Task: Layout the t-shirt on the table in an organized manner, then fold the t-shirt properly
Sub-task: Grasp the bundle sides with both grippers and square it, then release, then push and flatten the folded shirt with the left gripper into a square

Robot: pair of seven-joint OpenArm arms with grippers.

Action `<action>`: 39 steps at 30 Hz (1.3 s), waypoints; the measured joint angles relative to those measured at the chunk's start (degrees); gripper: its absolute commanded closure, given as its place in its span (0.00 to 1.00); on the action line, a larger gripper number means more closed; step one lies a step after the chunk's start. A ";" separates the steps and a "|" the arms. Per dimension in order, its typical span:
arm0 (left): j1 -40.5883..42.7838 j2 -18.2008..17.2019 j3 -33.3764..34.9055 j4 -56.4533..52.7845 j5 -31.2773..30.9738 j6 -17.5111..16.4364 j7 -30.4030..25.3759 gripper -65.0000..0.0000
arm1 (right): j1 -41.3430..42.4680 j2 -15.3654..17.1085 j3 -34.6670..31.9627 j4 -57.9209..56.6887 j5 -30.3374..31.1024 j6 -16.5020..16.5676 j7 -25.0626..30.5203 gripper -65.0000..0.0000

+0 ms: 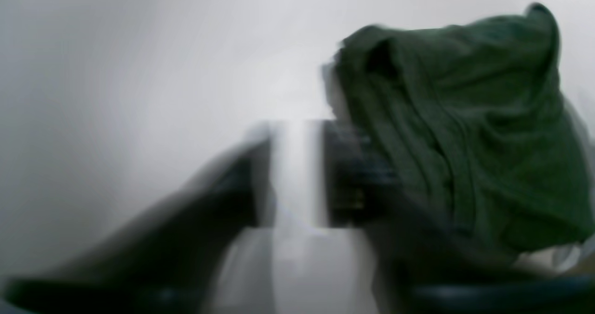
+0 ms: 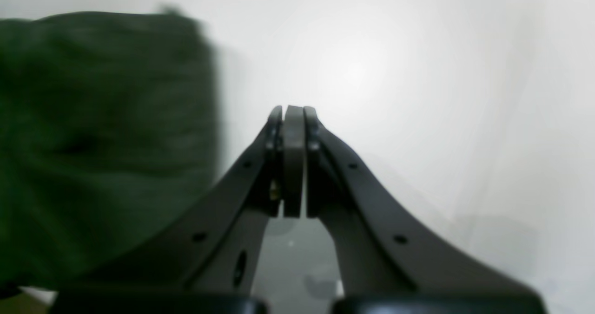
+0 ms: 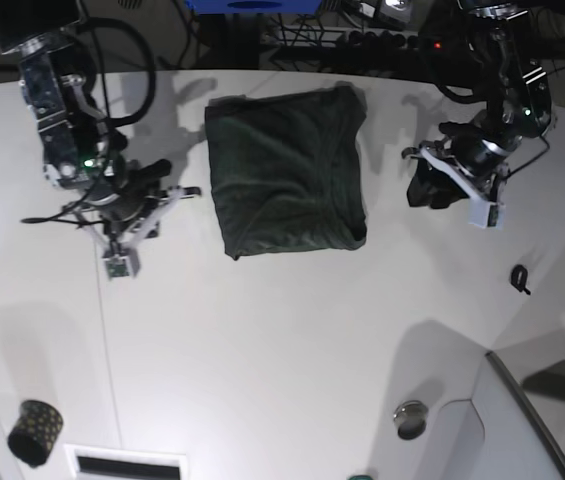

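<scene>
Base view: t-shirt (image 3: 285, 172), dark green, lies folded into a rough rectangle on the white table (image 3: 282, 340), nearer the far edge, approx. midway btwn the two arms. Fabric shows soft creases; lower right corner is rounded. Neither arm touches it.

Right gripper (image 2: 294, 112) stands a short way off the shirt, on its side away from the table's curved edge; jaws pressed together, nothing btwn them (right wrist view). Green cloth fills that view's left part, blurred.

Left gripper (image 3: 432, 185) sits near the shirt's opposite side, not in contact. Left wrist view is heavily smeared: jaws appear spread w/ a pale gap btwn them, empty; shirt bulks at upper right.

Small black gold-dotted cup (image 3: 34, 431) stands near the table's near corner, well apart from the shirt. Round metallic disc (image 3: 411, 419) lies by the near edge.
</scene>
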 measured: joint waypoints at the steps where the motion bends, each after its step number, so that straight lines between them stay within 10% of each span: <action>1: -0.04 -0.28 -0.15 -1.77 -1.55 0.00 0.11 0.24 | -0.28 0.09 1.27 0.00 0.00 0.74 0.07 0.99; 5: -0.28 -1.92 2.03 -7.19 -7.39 -4.74 0.17 0.22 | -1.07 -0.70 3.63 -0.04 0.09 3.23 0.04 0.99; 22: -7.06 0.15 15.98 -25.79 -11.89 -6.91 -8.20 0.27 | -2.78 -0.59 3.65 -0.04 0.15 3.91 0.07 0.99; 24: -7.54 0.20 16.90 -26.25 -11.78 -6.91 -8.26 0.35 | -2.80 -0.57 3.76 -0.04 0.13 3.91 0.07 0.99; 29: -8.28 -0.17 16.98 -27.36 -9.73 -6.01 -6.47 1.00 | -2.82 -0.37 3.93 -0.04 0.15 3.91 0.07 0.99; 39: -17.64 -8.76 28.85 -27.34 -8.90 -5.16 1.53 1.00 | -2.93 -0.57 11.98 -0.09 0.15 4.11 0.07 0.99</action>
